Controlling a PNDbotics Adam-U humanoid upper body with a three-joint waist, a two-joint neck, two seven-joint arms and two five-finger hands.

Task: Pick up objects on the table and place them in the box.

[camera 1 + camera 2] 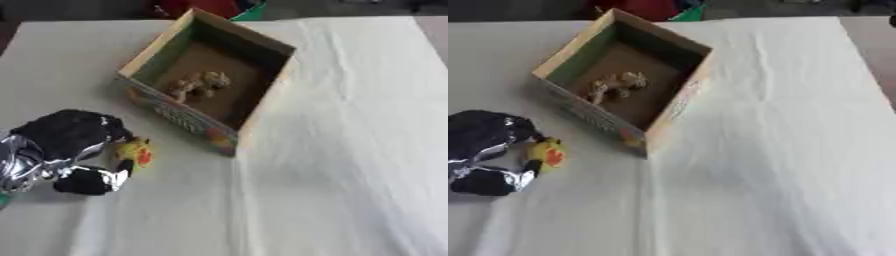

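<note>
An open cardboard box (267,95) with green inner walls stands on the white cloth at the upper middle. A small tan object (199,85) lies on its floor. To the lower left of the box, a small yellow and orange toy (136,151) rests on the cloth. My left hand (66,135), black with silver parts, sits right beside the toy on its left, fingers curled toward it and touching it. I cannot make out whether the fingers close round the toy. My right hand shows in neither view.
The white cloth-covered table (350,165) stretches wide to the right and front of the box. Red and green items (219,7) lie beyond the far table edge.
</note>
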